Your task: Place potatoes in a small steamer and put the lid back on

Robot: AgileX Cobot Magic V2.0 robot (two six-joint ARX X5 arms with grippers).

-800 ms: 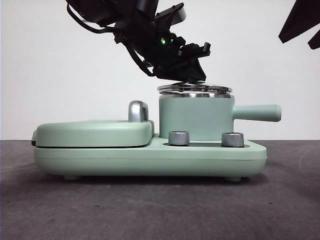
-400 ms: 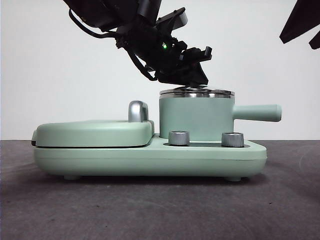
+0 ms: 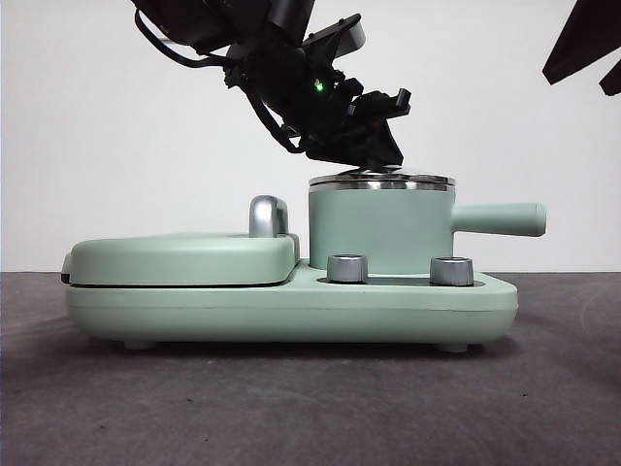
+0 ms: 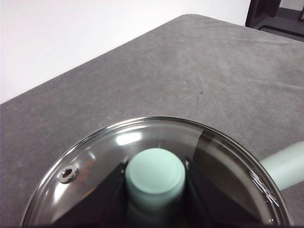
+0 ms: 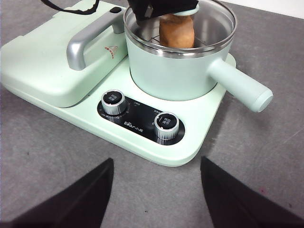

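The small steamer [image 3: 378, 228] stands on the right half of the mint-green base, its straight handle [image 3: 500, 219] pointing right. The glass lid [image 3: 381, 181] lies flat on its steel rim. My left gripper [image 3: 374, 155] reaches down from the upper left and is shut on the lid's green knob [image 4: 155, 176], one jaw on each side. Through the glass, in the right wrist view, the orange-brown potato [image 5: 176, 29] sits inside the steamer [image 5: 175, 71]. My right gripper [image 5: 156, 190] hangs open, high over the table in front of the appliance, holding nothing.
The flat griddle cover [image 3: 179, 257] with its chrome handle [image 3: 269, 216] fills the left half of the base [image 3: 291, 311]. Two steel dials [image 3: 347, 268] [image 3: 451, 270] face front. Grey table surface lies all round. The waiting arm shows as a black tip [image 3: 587, 44] at the top right.
The lid, tilted just above the steamer a second ago, has come down level onto the rim with the left gripper still on its knob. The right arm has not moved.
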